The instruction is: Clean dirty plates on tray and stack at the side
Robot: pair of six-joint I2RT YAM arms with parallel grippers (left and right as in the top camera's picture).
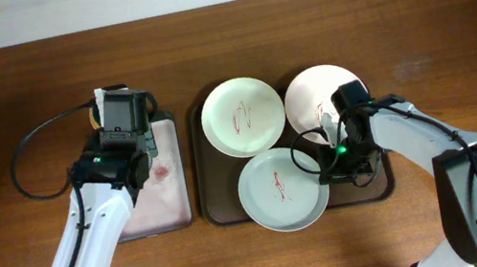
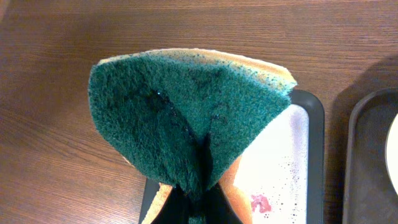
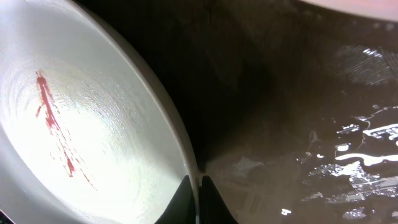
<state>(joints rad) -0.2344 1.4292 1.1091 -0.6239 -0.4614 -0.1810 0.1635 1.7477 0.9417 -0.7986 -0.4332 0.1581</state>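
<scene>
My right end effector (image 3: 198,184) is nearly closed, with only the thin rim of the pale green plate (image 1: 278,195) pinched between its tips. One tip is inside the lip and the other outside. That plate sits at the near middle of the tray (image 1: 219,205), and the two white plates (image 1: 241,118) (image 1: 309,92) lie side by side along the tray's far edge. All three show red smears in their centres. I judge the plate to be stiff and fairly light, but glossy and so slippery. Held by one edge it will want to droop and pivot in my grip, and the shiny, possibly wet tray floor gives it little friction to rest against. The rim is the only real place to take hold of so shallow a dish, so I would bite deep and lift slowly. My right arm comes in from the tray's near right corner, and its wrist bends down toward the tray's middle. My left end effector (image 2: 199,190) is clamped on a folded green sponge (image 2: 168,112) — soft and ready to scrub. It hangs over the far end of the smaller tray (image 2: 286,149), which lies just beside the tray's left edge on the wooden surface (image 1: 393,11), with that arm stretched out long and raised.
</scene>
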